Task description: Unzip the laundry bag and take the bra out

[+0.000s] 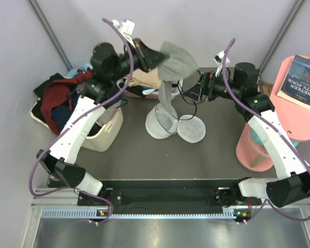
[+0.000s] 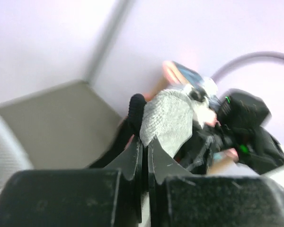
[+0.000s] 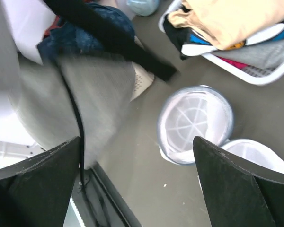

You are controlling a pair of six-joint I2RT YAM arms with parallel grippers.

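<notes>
Left claw (image 2: pixel 145 144), clamped on the grey dome-cupped bra (image 2: pixel 168 118), holds it at twelve o'clock above the unzipped whitish mesh laundry bag (image 1: pixel 163 123); right claw (image 3: pixel 135 142) gapes empty. Dangling fabric may snag the bag.

Bare tabletop (image 1: pixel 160 160) nearside; bra (image 1: pixel 173 61) dangling over the open laundry bag (image 1: pixel 160 124).

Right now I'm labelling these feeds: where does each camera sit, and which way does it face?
Top external: above and behind the arms, looking down on the table; both arms and bases show.
Left wrist: on the left arm, looking along the shut left gripper, pinching the bra, toward the right arm.
Right wrist: on the right arm, looking down past the open right gripper at the laundry bag.
Shared: top and right wrist both show the laundry bag; all three show the bra.
</notes>
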